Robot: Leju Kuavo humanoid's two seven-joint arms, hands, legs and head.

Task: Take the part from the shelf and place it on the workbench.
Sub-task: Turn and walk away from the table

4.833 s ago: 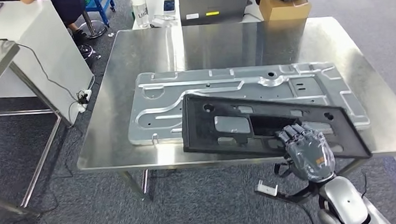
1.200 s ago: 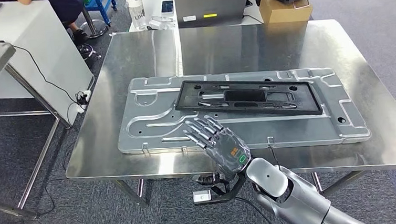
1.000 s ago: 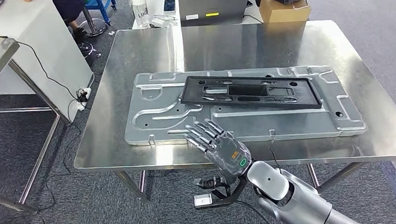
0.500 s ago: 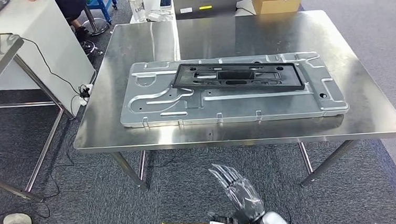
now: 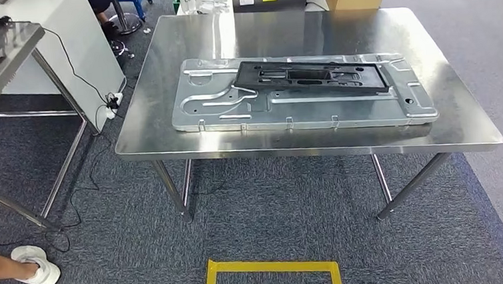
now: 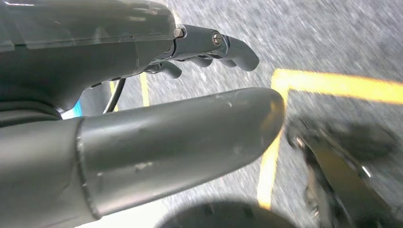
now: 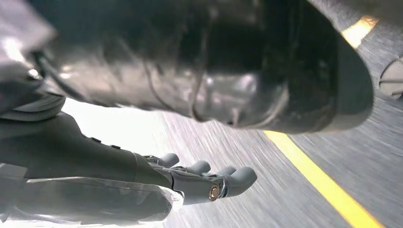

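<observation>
Half a second ago my right hand point(image 7: 190, 183) still showed low in the head view; now it hangs over the grey carpet point(image 5: 274, 220), fingers point(image 7: 237, 178) stretched apart, holding nothing. My left hand point(image 6: 157, 95) hangs likewise, fingers point(image 6: 237, 50) spread and empty, near yellow tape point(image 5: 271, 269). Black part point(image 5: 311, 75) lies flat on the metal plate point(image 5: 220, 111) on the workbench point(image 5: 303, 148).

— Bright in here, even light from overhead; the steel workbench point(image 5: 429, 49) throws pale glare near its far edge.
— Shadow underneath is soft. The head view's sharp.
— Both wrist views are streaked with motion blur across the carpet point(image 6: 332, 42), and the right thumb looms soft, too close.
</observation>
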